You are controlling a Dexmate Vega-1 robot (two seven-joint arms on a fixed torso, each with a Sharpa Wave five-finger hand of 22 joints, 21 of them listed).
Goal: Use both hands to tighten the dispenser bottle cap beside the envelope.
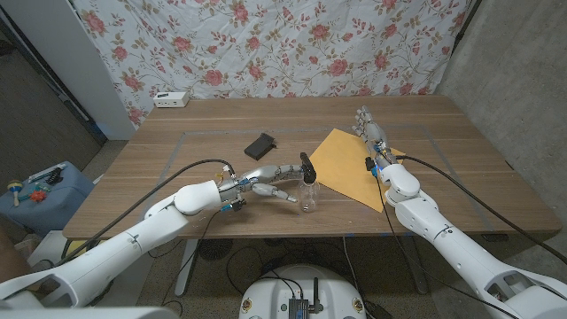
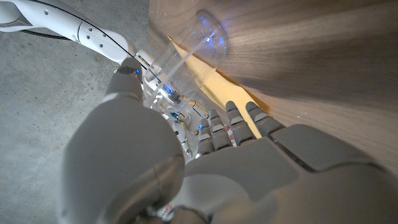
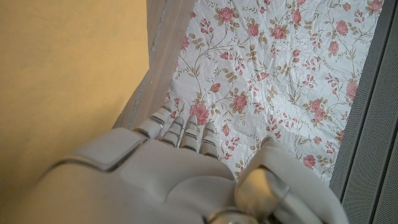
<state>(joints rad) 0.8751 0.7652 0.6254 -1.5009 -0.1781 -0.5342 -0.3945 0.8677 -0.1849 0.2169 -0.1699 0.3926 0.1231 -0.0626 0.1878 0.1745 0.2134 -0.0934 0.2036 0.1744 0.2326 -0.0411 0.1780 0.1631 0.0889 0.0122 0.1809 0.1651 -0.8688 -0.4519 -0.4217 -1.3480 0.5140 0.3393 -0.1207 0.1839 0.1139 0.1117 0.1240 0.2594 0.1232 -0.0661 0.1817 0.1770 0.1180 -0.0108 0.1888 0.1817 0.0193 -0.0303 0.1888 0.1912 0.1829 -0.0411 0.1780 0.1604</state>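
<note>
Bottle (image 1: 309, 197) stands upright on the table (image 1: 177, 168), touching the envelope's (image 1: 350, 164) 7 o'clock edge; clear body, black dispenser cap (image 1: 307, 166). Left hand (image 1: 266, 181) at its 9 o'clock, fingers reaching the bottle; it is open, not gripping. Right hand (image 1: 370, 129) holds nothing, fingers extended, over the envelope's 1 o'clock edge. Advice: steady the body with the left hand, bring the right to the cap, twist squarely so the bottle does not tip.

No writing, label, brand or number can be read on anything here; the small white box (image 1: 171, 99) at the table's eleven o'clock edge is too small and blurred to make out.
</note>
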